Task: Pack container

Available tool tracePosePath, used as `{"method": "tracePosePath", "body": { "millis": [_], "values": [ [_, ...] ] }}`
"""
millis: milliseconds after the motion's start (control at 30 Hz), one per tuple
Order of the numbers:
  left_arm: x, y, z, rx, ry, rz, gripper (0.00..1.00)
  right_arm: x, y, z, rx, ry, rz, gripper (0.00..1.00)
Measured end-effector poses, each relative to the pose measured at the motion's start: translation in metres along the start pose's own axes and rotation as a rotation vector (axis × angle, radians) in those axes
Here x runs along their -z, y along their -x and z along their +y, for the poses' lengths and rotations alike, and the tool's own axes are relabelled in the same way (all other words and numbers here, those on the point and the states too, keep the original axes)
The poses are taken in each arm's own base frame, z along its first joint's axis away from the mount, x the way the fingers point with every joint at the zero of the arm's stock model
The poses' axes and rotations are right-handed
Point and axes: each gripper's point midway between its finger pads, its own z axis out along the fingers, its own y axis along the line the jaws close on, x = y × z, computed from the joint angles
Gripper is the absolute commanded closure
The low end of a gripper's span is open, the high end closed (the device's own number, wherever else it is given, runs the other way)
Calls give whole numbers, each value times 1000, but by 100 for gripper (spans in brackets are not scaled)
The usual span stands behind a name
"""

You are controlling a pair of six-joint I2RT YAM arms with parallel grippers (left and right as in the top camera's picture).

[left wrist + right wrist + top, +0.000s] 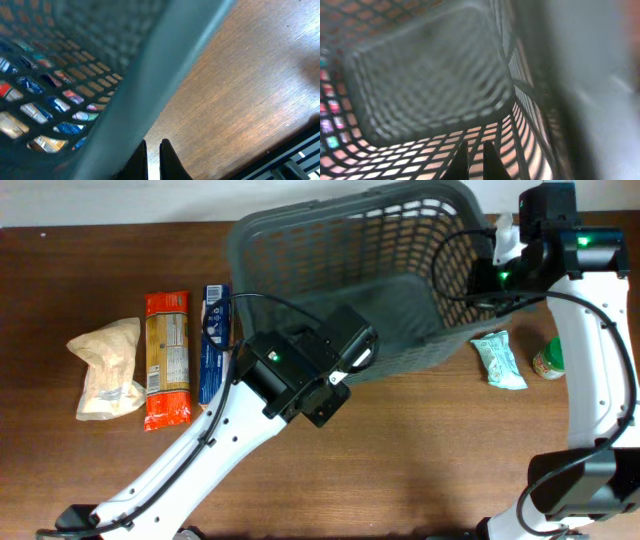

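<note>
The table [420, 460] is brown wood with a fine straight grain and a dull sheen; it fills nearly the whole overhead view.

On its near left side lie three packs side by side: a crumpled beige bag [105, 370], a long orange packet [167, 360] and a slim blue packet [213, 340]. To the right are a mint-green pouch [498, 360] and, just beside it, a small round jar [548, 360].

The left gripper [153, 162] sits at the near rim of the container [290, 255], its dark fingers drawn almost together with only a thin slit between them (nothing shows in the slit).

The container is dark grey plastic with slotted lattice walls and a smooth rounded rim. It stands on the far middle of the table and looks tilted, though blur makes that uncertain.

The right gripper [474, 160] is at the container's right rim, pointing inside, its fingers likewise nearly closed on nothing visible.

Beyond the table's far edge runs a pale strip of wall [100, 200].
</note>
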Motion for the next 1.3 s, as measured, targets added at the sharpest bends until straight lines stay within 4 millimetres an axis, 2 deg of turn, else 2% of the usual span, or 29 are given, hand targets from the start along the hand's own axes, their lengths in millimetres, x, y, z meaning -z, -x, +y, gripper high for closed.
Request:
{"method": "tracePosePath", "body": {
  "millis": [233,700,900,1067,1133,1200,1300],
  "values": [
    [-2,4,9,26,11,-13,98,-2,-3,-5,-3,-21,10,96],
    [-14,14,61,163,62,-64,98,-2,-1,-4,11,-17,3,96],
    [-19,17,70,176,71,-66,98,-2,2,1,36,9,-7,96],
    [-21,15,70,175,70,-54,98,0,3,8,56,50,-12,96],
    [-21,6,68,170,66,-19,98,8,7,13,65,66,-31,96],
    [-20,-3,66,164,62,14,98,24,19,19,81,80,-83,96],
    [-10,-4,68,168,64,-1,98,62,36,30,108,98,-196,96]
  ]
}}
